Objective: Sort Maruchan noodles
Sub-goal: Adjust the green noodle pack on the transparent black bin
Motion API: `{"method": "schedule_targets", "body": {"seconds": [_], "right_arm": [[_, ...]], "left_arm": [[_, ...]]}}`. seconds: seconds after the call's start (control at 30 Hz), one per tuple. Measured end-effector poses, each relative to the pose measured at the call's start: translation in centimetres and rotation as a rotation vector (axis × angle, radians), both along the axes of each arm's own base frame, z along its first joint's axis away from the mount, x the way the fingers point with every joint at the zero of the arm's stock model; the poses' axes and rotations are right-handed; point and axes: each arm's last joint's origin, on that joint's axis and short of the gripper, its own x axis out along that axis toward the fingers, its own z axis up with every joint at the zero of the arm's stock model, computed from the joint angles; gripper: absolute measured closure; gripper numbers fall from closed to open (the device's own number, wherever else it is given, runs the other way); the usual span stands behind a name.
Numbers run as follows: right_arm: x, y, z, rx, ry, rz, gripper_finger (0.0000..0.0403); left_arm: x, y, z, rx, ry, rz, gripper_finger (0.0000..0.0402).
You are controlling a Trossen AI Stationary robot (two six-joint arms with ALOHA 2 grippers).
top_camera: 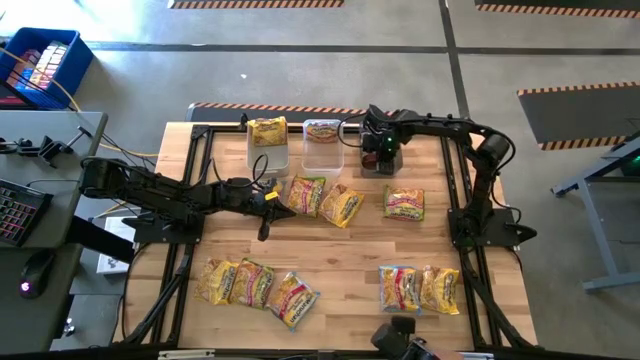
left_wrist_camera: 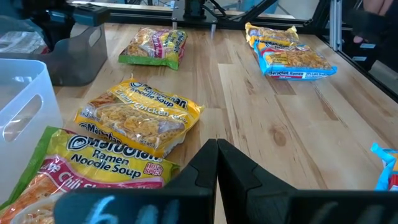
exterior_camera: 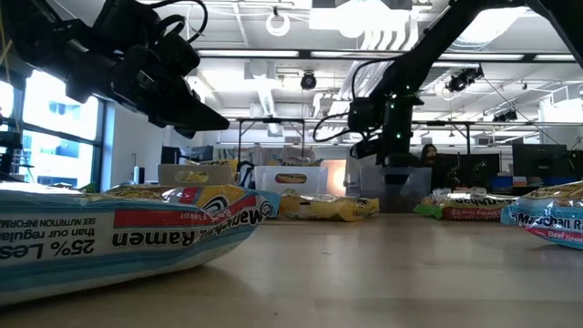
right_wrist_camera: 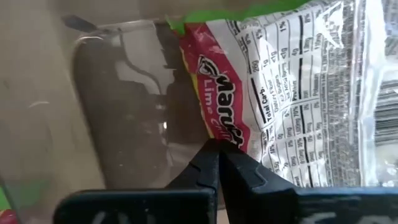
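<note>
The right gripper (right_wrist_camera: 217,149), shut on the edge of a light, crinkly, slippery pink-red plastic noodle packet (right_wrist_camera: 292,93), is down inside the dark bin (right_wrist_camera: 118,106); edge seams are judged the safest hold.

Grey concrete floor (top_camera: 330,75) all round, crossed by dark seams and marked with orange-and-black hazard strips (top_camera: 275,107). Pale wooden worktop (top_camera: 340,255) framed in black rails. Blue crate (top_camera: 40,65) on the floor at one far corner; dark desk (top_camera: 40,150) with a keyboard (top_camera: 15,210) and mouse (top_camera: 33,272) alongside. Beyond, an open hall: white ceiling with ducts and strip lights (exterior_camera: 383,41), bright window (exterior_camera: 50,137), distant desks.
</note>
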Motion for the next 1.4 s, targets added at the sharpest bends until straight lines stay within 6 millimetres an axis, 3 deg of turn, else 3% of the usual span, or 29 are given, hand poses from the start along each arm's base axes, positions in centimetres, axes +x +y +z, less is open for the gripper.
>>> {"method": "schedule_targets", "body": {"seconds": [0.9,1.17,1.4], "right_arm": [[2.4,-1.2,5.0,-0.124,-0.063,-0.055,0.0401],[3.1,-2.0,6.7,-0.242,-0.093,-0.087,0.0401],[3.3,-2.4,6.9,-0.264,-0.108,-0.093,0.0401]], "left_arm": [[0.0,0.0,0.0,0.000,0.002,0.000,0.0401],[0.0,0.0,-0.1,0.000,0.006,0.000,0.0401],[0.0,0.0,-0.1,-0.001,0.008,-0.001,0.0401]]}}
